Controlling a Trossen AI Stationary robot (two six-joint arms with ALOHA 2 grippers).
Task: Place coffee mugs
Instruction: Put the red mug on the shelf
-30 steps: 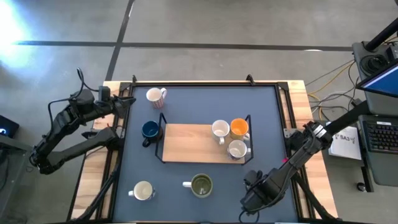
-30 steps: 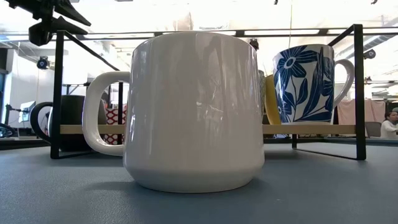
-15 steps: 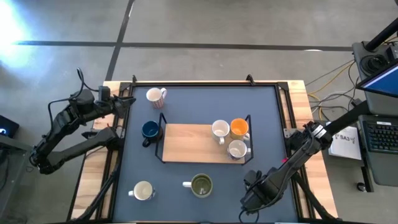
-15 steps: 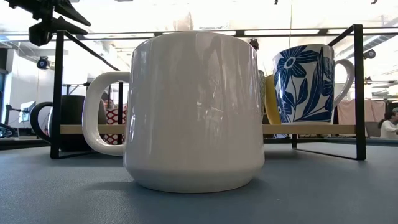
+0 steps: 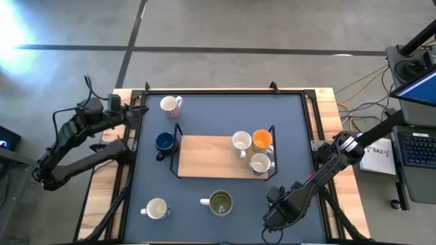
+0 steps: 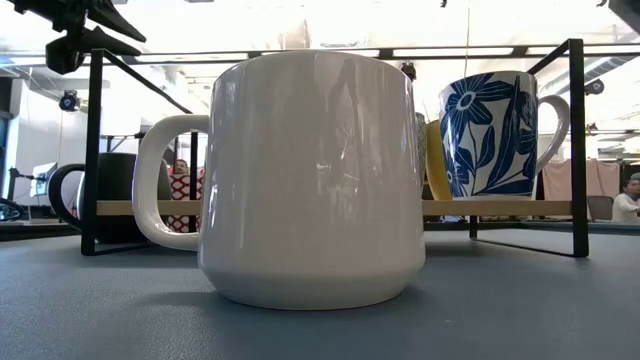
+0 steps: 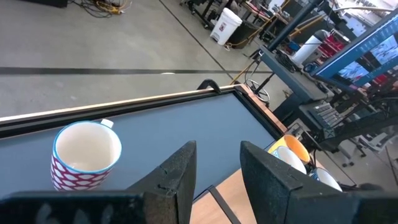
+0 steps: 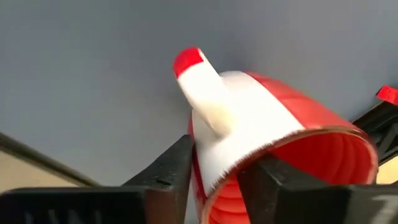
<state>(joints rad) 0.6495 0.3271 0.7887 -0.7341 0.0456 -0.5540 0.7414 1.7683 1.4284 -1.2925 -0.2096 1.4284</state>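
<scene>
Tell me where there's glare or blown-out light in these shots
Low view: bright ceiling light washes out the top, with sheen streaks on the big white mug. High view: a blown-out patch on the floor at upper left. Right wrist view: the red mug is evenly lit, no glare.

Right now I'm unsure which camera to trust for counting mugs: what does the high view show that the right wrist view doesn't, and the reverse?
Only the high view shows the wooden rack tray with three mugs, including the orange ceramic mug, plus four mugs on the blue mat and the left gripper. Only the right wrist view shows the red ceramic mug, between the right gripper fingers. Both show the mat.
</scene>
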